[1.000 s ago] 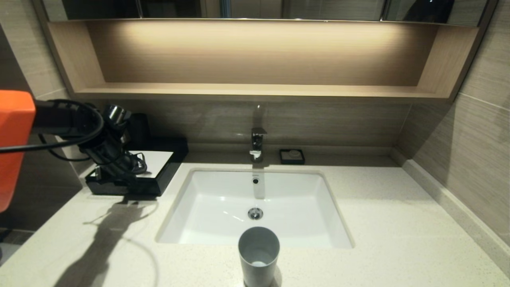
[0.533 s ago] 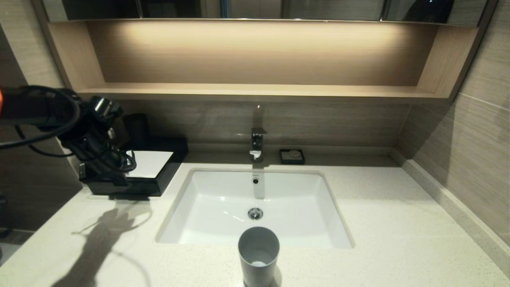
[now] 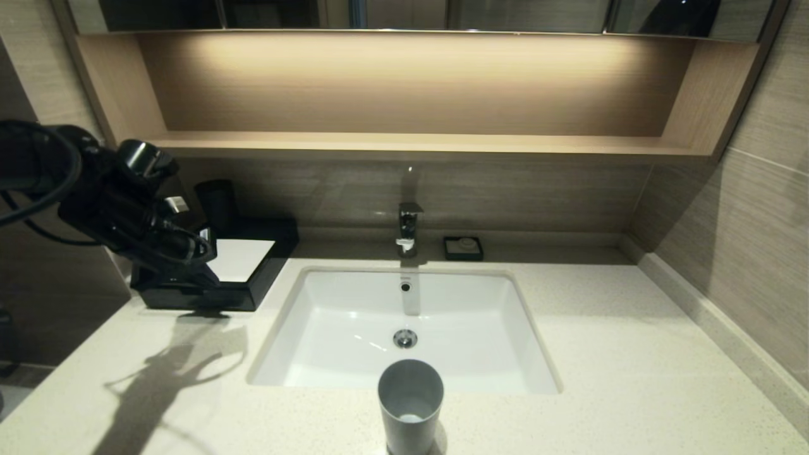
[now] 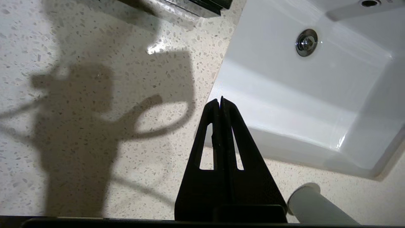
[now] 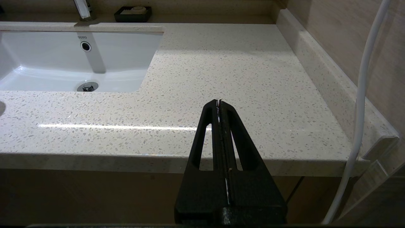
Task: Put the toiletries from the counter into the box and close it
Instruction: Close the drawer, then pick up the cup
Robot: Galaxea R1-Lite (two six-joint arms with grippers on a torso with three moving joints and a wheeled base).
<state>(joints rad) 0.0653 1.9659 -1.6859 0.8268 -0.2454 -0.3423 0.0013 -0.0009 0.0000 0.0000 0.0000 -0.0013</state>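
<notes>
1. Left hand (image 4: 221,103): fingers pressed together, empty, above bench (image 3: 632,354) before box (image 3: 253,281).
2. Box: bench's left rear, drawer apparently in; packets unseen.
3. Right hand (image 5: 219,104): closed, empty, parked.
4. Risk: dangling cable snagging box.

A recessed light-wood wall shelf (image 3: 404,142) glows under warm strip lighting above grey-brown tiled walls (image 3: 752,208) in a bathroom. A chrome tap (image 3: 409,229) rises against the back wall beneath a mirror (image 3: 404,12), and a raised stone kerb (image 3: 720,328) lines the right-hand wall.
</notes>
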